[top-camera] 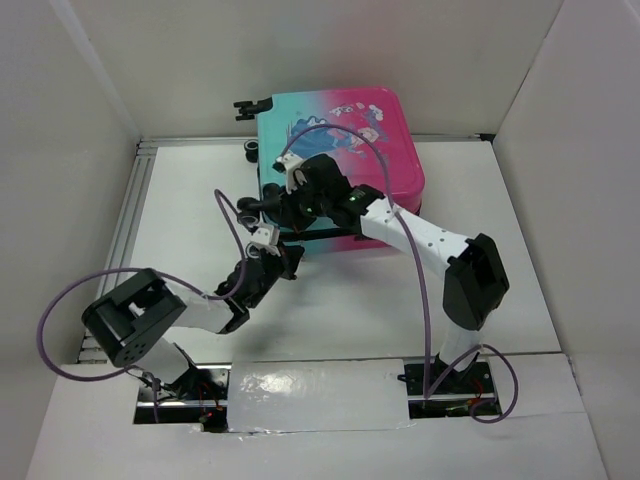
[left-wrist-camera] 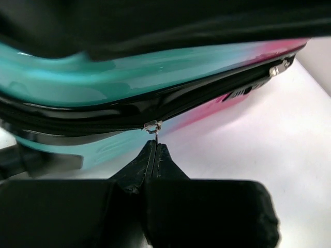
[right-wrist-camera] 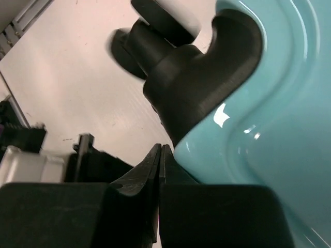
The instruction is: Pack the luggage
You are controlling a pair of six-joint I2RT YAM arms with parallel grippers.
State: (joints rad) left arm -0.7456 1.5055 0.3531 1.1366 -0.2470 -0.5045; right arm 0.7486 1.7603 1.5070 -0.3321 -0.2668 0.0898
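The luggage [top-camera: 385,115] lies flat at the back of the table, pink-to-teal shell up, lid down. In the left wrist view its black zipper band [left-wrist-camera: 103,116] runs between the two shell halves. My left gripper [left-wrist-camera: 155,145] is shut on the small metal zipper pull [left-wrist-camera: 153,127] at the near side; it also shows in the top view [top-camera: 283,262]. My right gripper [right-wrist-camera: 161,151] is shut and empty, its tips against the teal shell [right-wrist-camera: 279,129] just below the black wheel housing [right-wrist-camera: 201,77]; it also shows in the top view [top-camera: 290,205].
A second metal slider [left-wrist-camera: 279,67] sits further along the zipper toward the pink end. Suitcase wheels [top-camera: 250,150] and their black housings [top-camera: 252,105] stick out at the left end. An aluminium rail [top-camera: 130,215] lines the table's left side. White walls enclose the table.
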